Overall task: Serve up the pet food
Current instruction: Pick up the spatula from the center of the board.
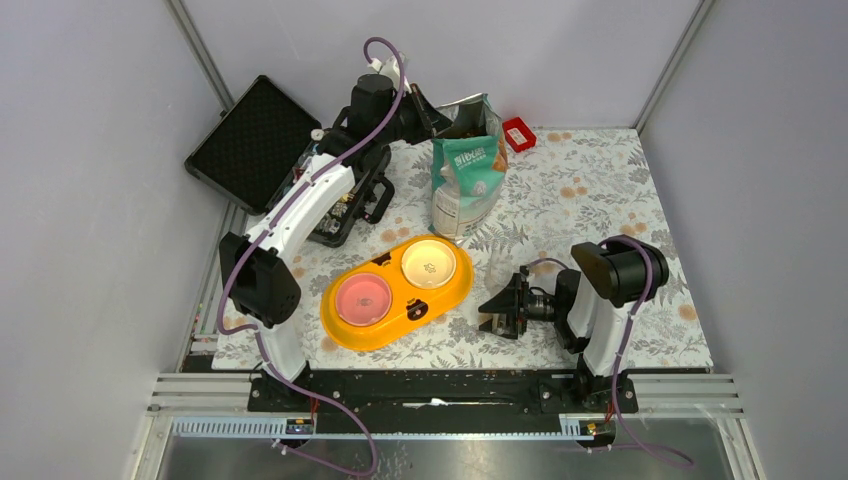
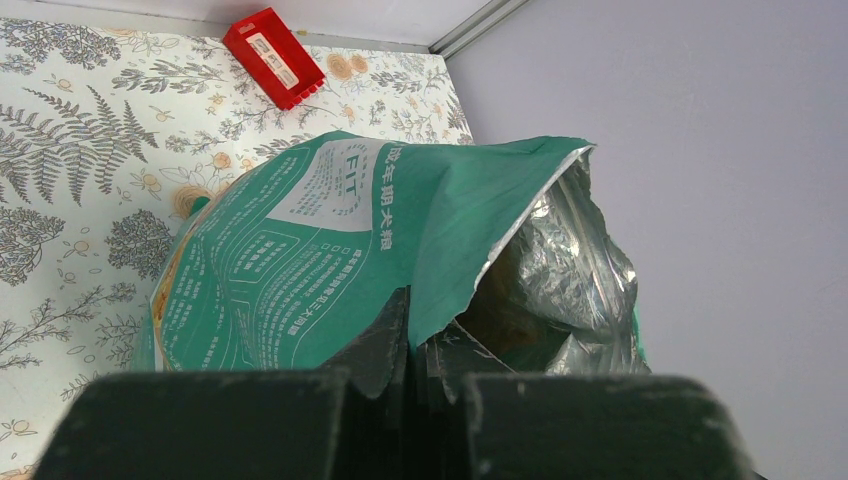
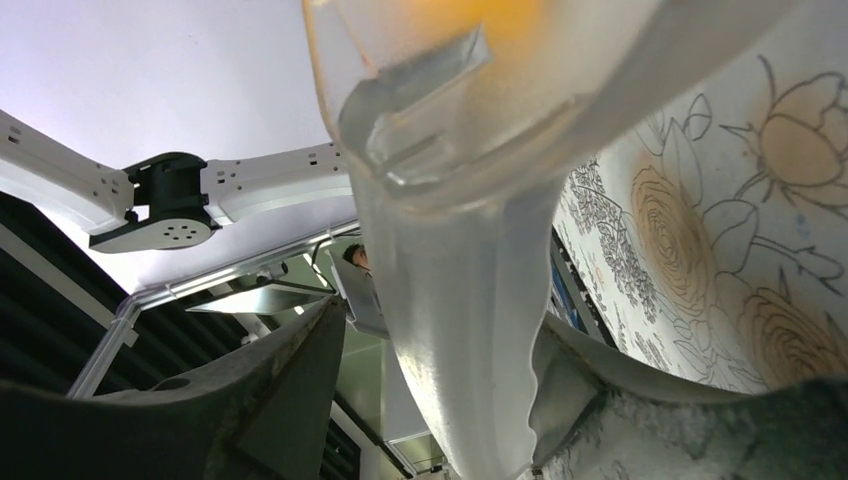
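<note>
Nearby on the right, the right jaws sit loose around one clear scoop (image 3: 450, 300), a gap on one side. Left of them, one orange feeder (image 1: 345, 335) holds two bowls (image 1: 362, 297), both empty. Far back, the left jaws pinch the open top of one pouch (image 1: 468, 180); the pet food hides inside. I think the pouch is soft and floppy, best held by its top edge.

Teal-and-white pouch (image 1: 465, 185); orange feeder (image 1: 390, 330)

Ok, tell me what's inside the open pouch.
Through the pouch mouth, crumpled silver lining shows. Lower down is shadowed and hidden behind the jaws of the left gripper, so its contents cannot be made out.
</note>
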